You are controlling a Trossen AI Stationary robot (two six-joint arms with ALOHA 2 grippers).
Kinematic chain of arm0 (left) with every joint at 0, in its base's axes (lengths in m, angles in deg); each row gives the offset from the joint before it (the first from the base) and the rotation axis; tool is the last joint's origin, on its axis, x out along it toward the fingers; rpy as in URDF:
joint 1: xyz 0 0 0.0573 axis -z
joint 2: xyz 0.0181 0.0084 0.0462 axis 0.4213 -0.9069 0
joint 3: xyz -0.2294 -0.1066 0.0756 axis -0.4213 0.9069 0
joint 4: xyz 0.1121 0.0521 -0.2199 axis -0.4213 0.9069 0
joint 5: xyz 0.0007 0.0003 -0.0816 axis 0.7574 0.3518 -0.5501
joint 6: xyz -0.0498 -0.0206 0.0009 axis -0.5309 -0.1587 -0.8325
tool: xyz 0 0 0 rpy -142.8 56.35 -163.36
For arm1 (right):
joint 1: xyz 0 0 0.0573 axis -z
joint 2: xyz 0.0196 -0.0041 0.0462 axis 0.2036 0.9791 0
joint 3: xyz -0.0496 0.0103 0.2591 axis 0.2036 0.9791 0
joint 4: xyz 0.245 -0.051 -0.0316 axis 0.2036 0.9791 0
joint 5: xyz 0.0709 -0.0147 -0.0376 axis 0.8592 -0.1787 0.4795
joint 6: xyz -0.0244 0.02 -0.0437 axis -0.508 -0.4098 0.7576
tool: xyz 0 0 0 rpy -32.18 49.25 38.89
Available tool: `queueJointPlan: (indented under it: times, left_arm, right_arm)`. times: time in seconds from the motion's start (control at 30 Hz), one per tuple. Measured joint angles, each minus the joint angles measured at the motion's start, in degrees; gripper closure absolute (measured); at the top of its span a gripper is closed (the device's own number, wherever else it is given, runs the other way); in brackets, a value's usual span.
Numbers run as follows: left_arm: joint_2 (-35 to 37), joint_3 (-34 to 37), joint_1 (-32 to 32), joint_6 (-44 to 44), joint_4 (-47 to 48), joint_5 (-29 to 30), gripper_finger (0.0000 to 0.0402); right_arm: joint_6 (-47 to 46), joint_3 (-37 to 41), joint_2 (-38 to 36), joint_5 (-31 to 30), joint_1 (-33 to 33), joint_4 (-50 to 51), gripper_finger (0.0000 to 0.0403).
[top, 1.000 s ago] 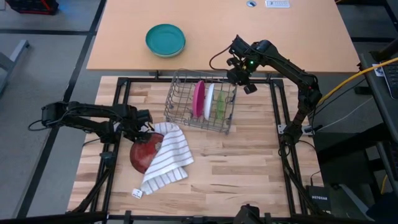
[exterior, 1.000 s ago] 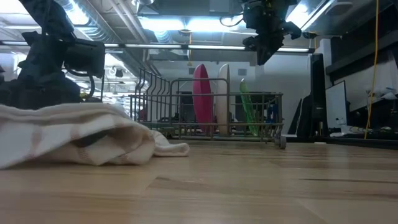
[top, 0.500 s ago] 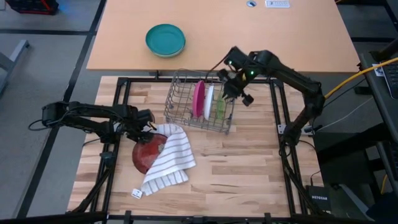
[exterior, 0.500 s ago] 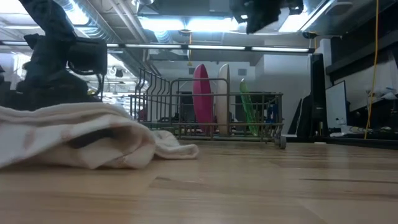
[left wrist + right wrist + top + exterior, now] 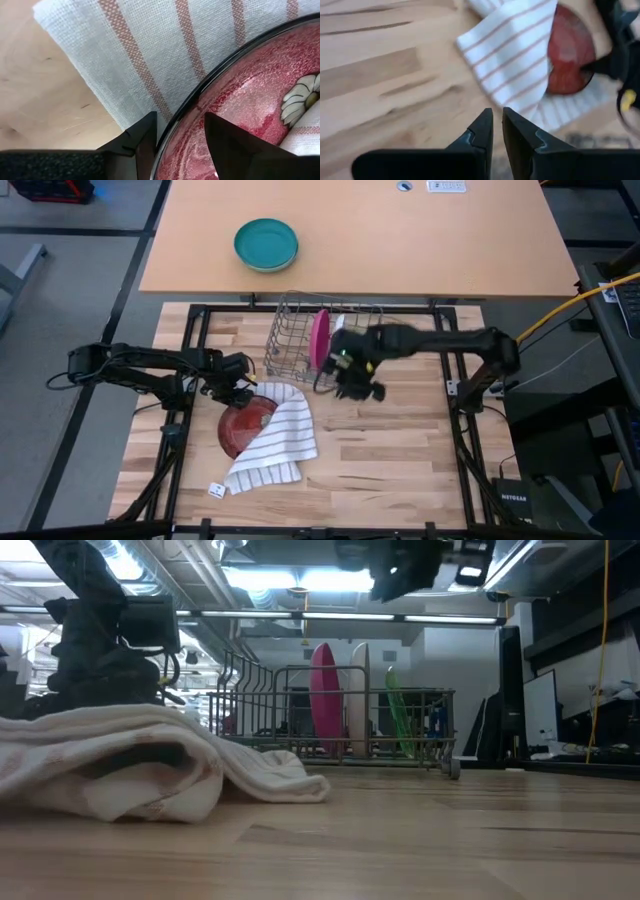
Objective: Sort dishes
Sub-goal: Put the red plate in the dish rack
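The dark red plate (image 5: 240,428) lies left of centre on the table, its right part under the white striped cloth (image 5: 275,435). My left gripper (image 5: 238,390) is part open over the plate's far-left rim. The magenta-pink plate (image 5: 320,338) stands on edge in the wire rack (image 5: 290,340). In the low view a whitish plate (image 5: 358,700) and a pale green one (image 5: 398,710) stand beside the pink one (image 5: 325,698). My right gripper (image 5: 357,383) hovers shut and empty by the rack's near side, and its arm hides those two plates from above. My left gripper straddles the dark red plate's rim (image 5: 172,131) with its two fingers. One finger (image 5: 227,145) is over the plate's inner face and the other (image 5: 137,142) is outside the rim, over the cloth. The fingers come in low from the table's left. Cloth covers part of the plate.
A teal bowl (image 5: 266,243) sits on the far tan table (image 5: 450,240). A small white object (image 5: 216,490) lies near the cloth's near corner. Bare wood (image 5: 390,450) lies right of the cloth. In the low view the bunched cloth (image 5: 150,760) blocks sight of the red plate.
My right gripper has swung from beyond the rack's far right corner, across the rack, to its near side, toward the cloth. My left gripper has edged toward the table's right, sliding the red plate and the cloth over it rightward.
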Motion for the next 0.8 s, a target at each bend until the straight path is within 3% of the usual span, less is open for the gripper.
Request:
queueJointPlan:
  times: [0.23, 0.4, 0.6, 0.8]
  left_arm:
    - [0.0, 0.0, 0.0, 2.0, 0.0, 0.0, 0.0247]
    - [0.0, 0.0, 0.0, 1.3, -1.3, 0.0, 0.0247]
    - [0.0, -0.1, 0.0, -2.5, -1.4, 0.0, 0.0247]
    - [0.0, -0.1, 0.5, -8.7, -1.4, 0.1, 0.0247]
  right_arm:
    - [-3.4, 11.7, 0.1, 0.0, -6.1, -25.5, 0.0356]
    - [-11.9, 17.3, 0.1, 0.0, -9.1, -39.1, 0.0356]
    - [-17.6, 21.9, 1.7, -0.1, -11.9, -48.0, 0.0356]
    - [-21.4, 22.7, 9.8, -1.0, -13.9, -54.4, 0.0356]
